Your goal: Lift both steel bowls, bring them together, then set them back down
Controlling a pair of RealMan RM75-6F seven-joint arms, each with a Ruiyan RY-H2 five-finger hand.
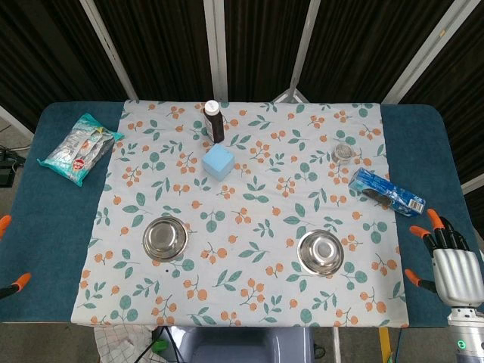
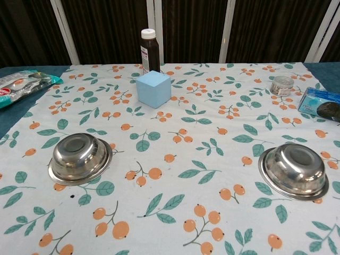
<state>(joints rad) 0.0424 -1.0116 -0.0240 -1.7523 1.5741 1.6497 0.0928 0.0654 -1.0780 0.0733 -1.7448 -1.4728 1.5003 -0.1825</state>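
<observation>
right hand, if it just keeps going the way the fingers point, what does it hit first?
Likely the blue snack packet. The right hand sits open at the table's right edge, fingers pointing toward the far side, slightly inward. Height is unclear from the head view, so it might pass above it.

Left hand (image 1: pixel 9 257): only orange fingertips show at frame edge; blue packet (image 2: pixel 323 103) cropped in chest view.
</observation>
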